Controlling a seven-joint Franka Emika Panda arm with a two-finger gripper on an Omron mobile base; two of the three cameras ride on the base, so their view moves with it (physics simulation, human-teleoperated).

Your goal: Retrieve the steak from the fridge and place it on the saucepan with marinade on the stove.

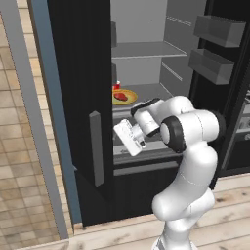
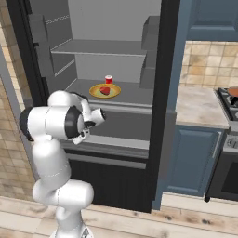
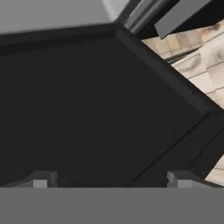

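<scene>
Two doors of the fridge [image 1: 78, 97] open, pale interior and shelves exposed. Steak [image 2: 105, 90] flat on a yellow-rimmed plate [image 2: 96, 88] on the middle shelf, toward the front; same steak at [image 1: 121, 97] from the left. Small dark-red lump (too small to read a long axis or heading with confidence; looks slightly wider than deep from the left base camera). Red white-rimmed cup [image 2: 108, 79] upright just behind the plate, touching or nearly so, cannot tell which. Gripper [image 3: 109, 180] in front of the fridge, below shelf level, well apart from the steak; fingers [image 3: 41, 179] spread wide, nothing between them, facing the black inner side of the open left door. Stove [image 2: 230, 100] at far right edge, beyond the counter [image 2: 197, 107]; an orange-brown pan edge on it, mostly cropped.
</scene>
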